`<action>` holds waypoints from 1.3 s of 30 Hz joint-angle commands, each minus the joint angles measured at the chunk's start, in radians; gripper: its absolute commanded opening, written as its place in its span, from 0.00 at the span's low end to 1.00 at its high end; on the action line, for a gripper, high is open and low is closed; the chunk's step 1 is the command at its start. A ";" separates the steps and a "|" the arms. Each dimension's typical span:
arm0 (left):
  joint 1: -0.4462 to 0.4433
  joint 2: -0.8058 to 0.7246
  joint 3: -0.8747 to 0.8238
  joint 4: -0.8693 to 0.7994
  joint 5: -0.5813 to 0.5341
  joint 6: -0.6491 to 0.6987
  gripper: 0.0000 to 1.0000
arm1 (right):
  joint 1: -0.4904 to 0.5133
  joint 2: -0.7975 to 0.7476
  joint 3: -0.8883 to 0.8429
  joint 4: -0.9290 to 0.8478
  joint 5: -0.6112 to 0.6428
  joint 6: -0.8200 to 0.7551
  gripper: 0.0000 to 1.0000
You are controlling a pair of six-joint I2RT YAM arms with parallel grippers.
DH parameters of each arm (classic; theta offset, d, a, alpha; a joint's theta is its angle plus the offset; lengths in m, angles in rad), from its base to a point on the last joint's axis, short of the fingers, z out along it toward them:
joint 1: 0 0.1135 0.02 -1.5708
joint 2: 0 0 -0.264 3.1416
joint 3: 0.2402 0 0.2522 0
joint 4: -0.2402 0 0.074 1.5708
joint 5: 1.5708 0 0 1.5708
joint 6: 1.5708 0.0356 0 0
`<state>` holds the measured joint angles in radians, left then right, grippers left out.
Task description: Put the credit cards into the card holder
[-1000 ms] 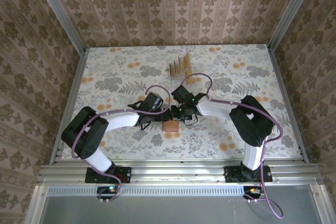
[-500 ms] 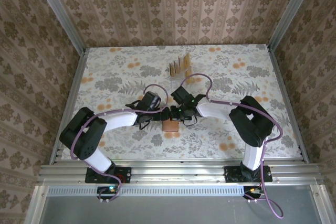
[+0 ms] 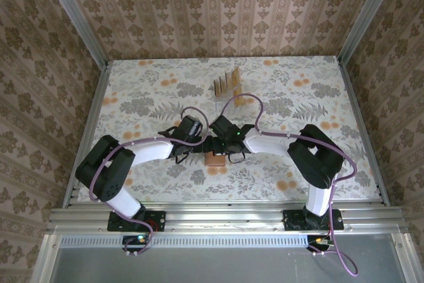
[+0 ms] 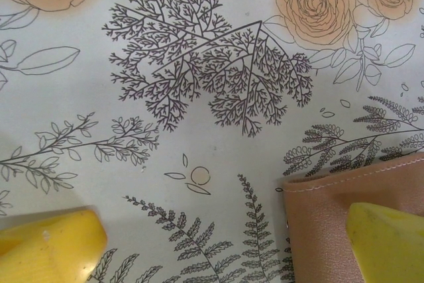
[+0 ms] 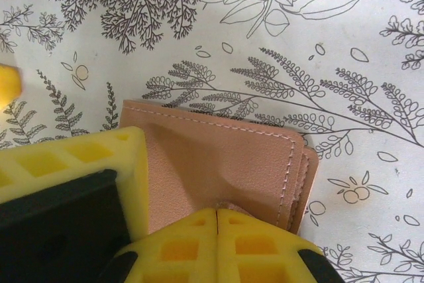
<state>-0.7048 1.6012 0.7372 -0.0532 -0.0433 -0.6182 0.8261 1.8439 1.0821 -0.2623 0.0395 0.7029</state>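
salmon-brown card holder [image 5: 218, 157], one only, lies closed and flat mid-tabletop [image 3: 298, 97], its stitched, layered edge pointing right in the right wrist view. right end effector [image 5: 217, 217] is pinched closed over its middle. left end effector [image 4: 225, 230] gapes wide, one finger [image 4: 387, 236] above a corner. tan credit cards [image 3: 226, 84] stand upright farther back, count unclear.

The top camera hung high behind the near edge of the table [image 3: 132, 91], looking down over all of it. Each wrist camera faced straight down from very close. Both caught the wallet [image 5: 218, 157], which the top view also showed, small, mid-table.
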 commanded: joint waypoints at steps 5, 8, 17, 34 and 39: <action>0.070 0.034 -0.059 -0.087 0.044 -0.033 1.00 | 0.051 0.131 -0.106 -0.074 -0.133 -0.020 0.00; 0.084 -0.015 -0.058 -0.073 0.062 -0.008 1.00 | 0.031 0.120 -0.124 -0.018 -0.211 -0.008 0.00; 0.100 -0.121 -0.072 -0.124 0.077 0.005 1.00 | 0.006 0.098 -0.137 0.020 -0.268 0.011 0.00; 0.021 -0.183 -0.177 -0.147 -0.019 -0.034 1.00 | -0.014 0.061 -0.124 0.007 -0.269 0.007 0.00; 0.007 -0.111 -0.183 -0.118 -0.032 -0.038 1.00 | -0.028 0.015 -0.114 0.006 -0.295 -0.002 0.00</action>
<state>-0.6945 1.4151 0.5869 -0.1310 -0.0769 -0.6361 0.7952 1.8366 1.0134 -0.0589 -0.2111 0.7101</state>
